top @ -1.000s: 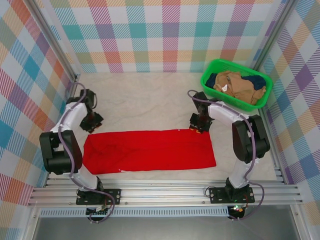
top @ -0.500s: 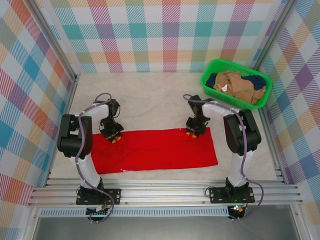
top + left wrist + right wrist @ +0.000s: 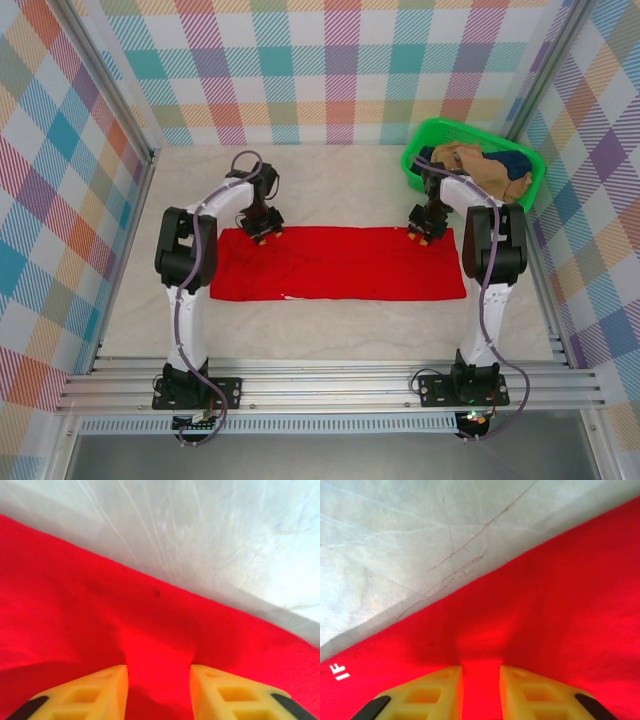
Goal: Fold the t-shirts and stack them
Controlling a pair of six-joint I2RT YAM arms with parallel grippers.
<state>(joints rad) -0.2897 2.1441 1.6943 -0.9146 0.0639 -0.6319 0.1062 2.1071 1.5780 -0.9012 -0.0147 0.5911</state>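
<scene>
Band of red t-shirt (image 3: 340, 263) lies on the table (image 3: 330, 195), long axis left to right, its far edge under my grippers. My right gripper (image 3: 424, 234) is part open near the right corner; my left gripper (image 3: 261, 234) straddles the left corner, grip not discernible

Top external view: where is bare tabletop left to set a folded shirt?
Free: the strip between the red t-shirt and the near rail, and the band between it and the back wall. Crowded: far right, by the green basket.
</scene>
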